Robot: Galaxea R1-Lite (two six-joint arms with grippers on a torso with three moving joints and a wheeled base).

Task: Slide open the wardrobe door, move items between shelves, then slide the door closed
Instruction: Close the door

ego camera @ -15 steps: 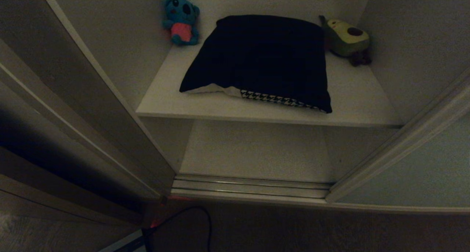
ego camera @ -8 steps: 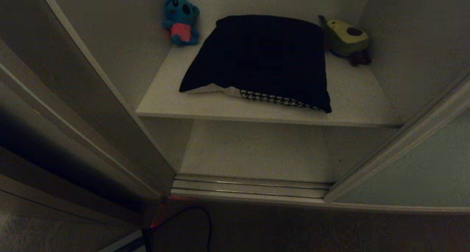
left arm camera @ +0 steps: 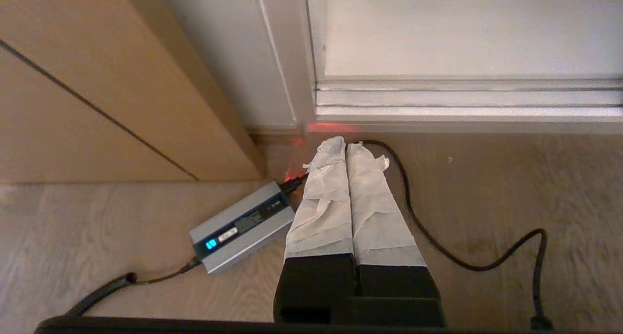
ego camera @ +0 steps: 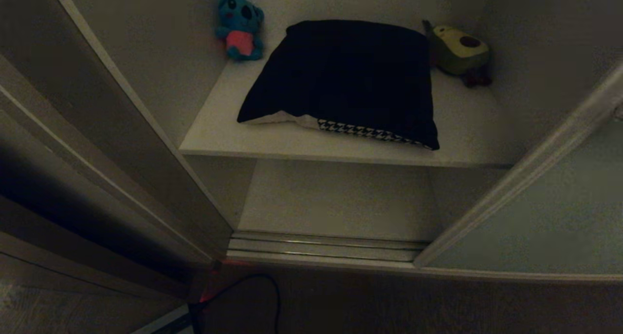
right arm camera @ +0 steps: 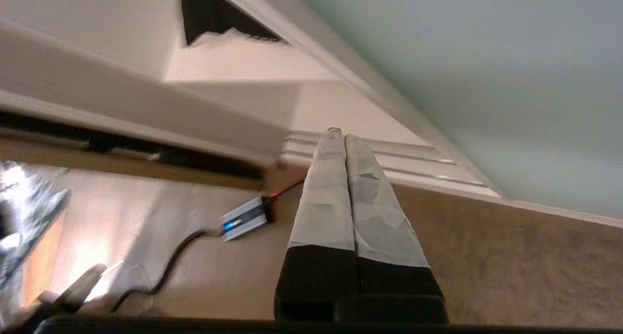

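Black fabric fills the middle of the head view: a large square cushion (ego camera: 343,78) lies flat on the upper white shelf board (ego camera: 214,132) inside the open wardrobe, plain black back facing up, with a strip of beige and black-and-white houndstooth showing along its near edge. A blue plush toy with a pink belly (ego camera: 240,27) sits in the shelf's back left corner, just beside the cushion. A green avocado-shaped plush toy (ego camera: 458,49) sits in the back right corner, close to the cushion's far right corner. Below this shelf is a lower white board (ego camera: 336,197), bare where visible, and in front of it the pale metal sliding track (ego camera: 326,246) runs along the floor.

The matte pale grey-green sliding wardrobe door (ego camera: 545,217), edged by a thin off-white rim, stands at the right and covers the right part of the opening — the cushion and both toys remain uncovered.

Neither arm appears in the head view. The left gripper (left arm camera: 345,146) hangs low over the wooden floor, its tape-wrapped fingers pressed together, empty, near a grey power adapter with a blue light (left arm camera: 242,227) and a black cable (left arm camera: 438,246). The right gripper (right arm camera: 339,133) is beside the grey-green door panel — its taped fingers also pressed together, holding nothing, tips pointing towards the track.
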